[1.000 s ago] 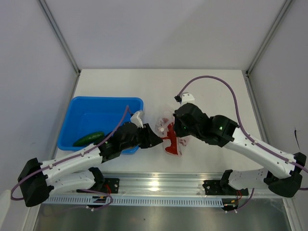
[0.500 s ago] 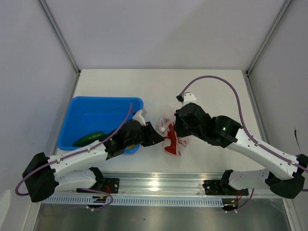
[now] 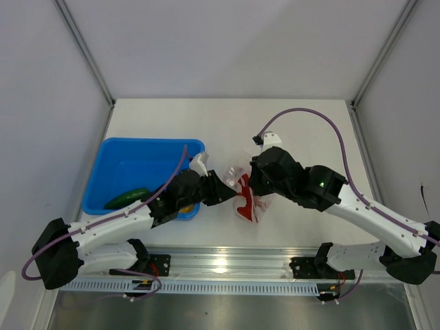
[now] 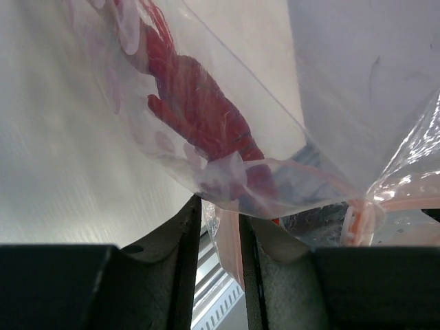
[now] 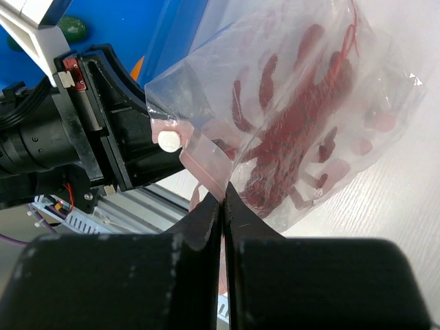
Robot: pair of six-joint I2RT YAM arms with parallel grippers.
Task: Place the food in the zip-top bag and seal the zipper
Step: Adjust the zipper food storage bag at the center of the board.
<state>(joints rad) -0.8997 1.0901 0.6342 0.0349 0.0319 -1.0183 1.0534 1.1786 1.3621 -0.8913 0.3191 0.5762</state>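
Note:
The clear zip-top bag (image 3: 245,201) hangs between my two grippers, with a red toy crayfish (image 5: 289,130) inside it. My right gripper (image 5: 223,196) is shut on the bag's pale pink zipper strip (image 5: 206,161) and holds the bag above the table. My left gripper (image 4: 218,206) is slightly open at the bag's left edge, with the pink strip (image 4: 230,240) hanging loose between its jaws. A dark green pepper (image 3: 127,197) and the yellow-orange fruit (image 3: 184,209) lie in the blue tray.
The blue tray (image 3: 137,155) stands at the left, just behind my left arm. A metal rail (image 3: 227,265) runs along the table's near edge. White walls stand on both sides and at the back.
My left gripper has moved slightly at the bag's edge. The right gripper has kept its hold, and the bag has shifted slightly.

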